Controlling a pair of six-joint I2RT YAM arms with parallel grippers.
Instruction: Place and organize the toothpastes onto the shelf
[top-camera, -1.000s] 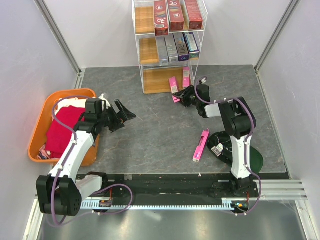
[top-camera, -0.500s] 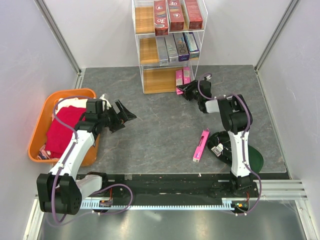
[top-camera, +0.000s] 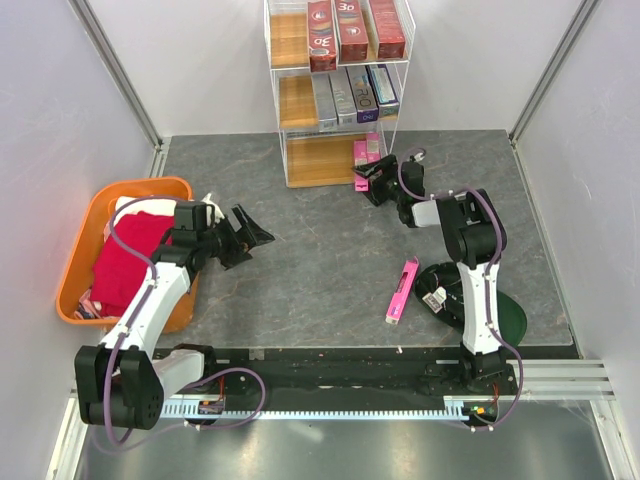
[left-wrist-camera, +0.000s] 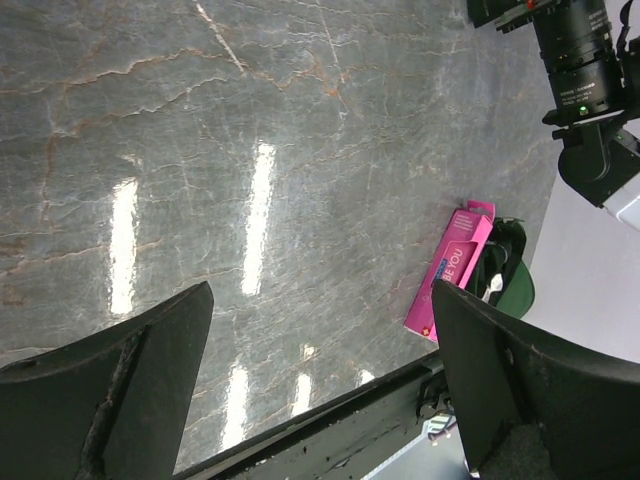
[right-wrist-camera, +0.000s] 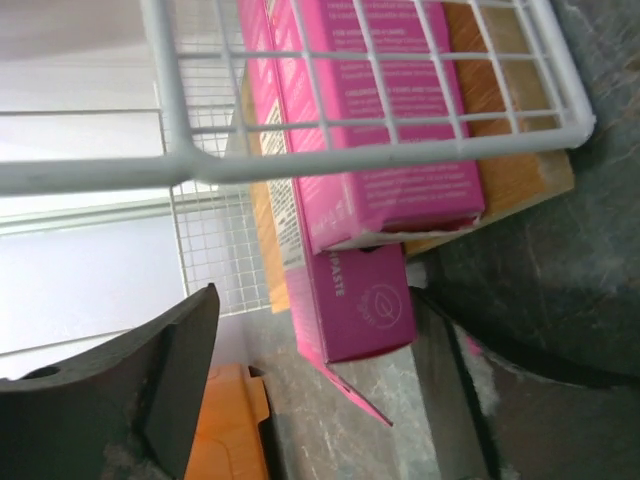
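Note:
The shelf (top-camera: 310, 160) stands at the back, with red toothpastes (top-camera: 345, 30) on its top tier and silver and purple ones (top-camera: 355, 95) on the middle tier. Two pink toothpastes (top-camera: 366, 151) lie on the right of the bottom tier. My right gripper (top-camera: 375, 182) is at that tier's front edge, open. In the right wrist view its jaws (right-wrist-camera: 315, 300) stand either side of the lower pink box (right-wrist-camera: 365, 300), which sticks out past the wood beneath the other pink box (right-wrist-camera: 380, 150). A third pink box (top-camera: 402, 290) lies on the table. My left gripper (top-camera: 252, 238) hovers open and empty.
An orange tub (top-camera: 80, 250) with a red cloth (top-camera: 125, 255) sits at the left edge. A dark green disc (top-camera: 500, 315) lies by the right arm's base. In the left wrist view the loose pink box (left-wrist-camera: 455, 270) lies near the table's front rail.
My right gripper moved a pink box closer to the other one on the bottom tier and has opened its jaws. The left arm barely moved.

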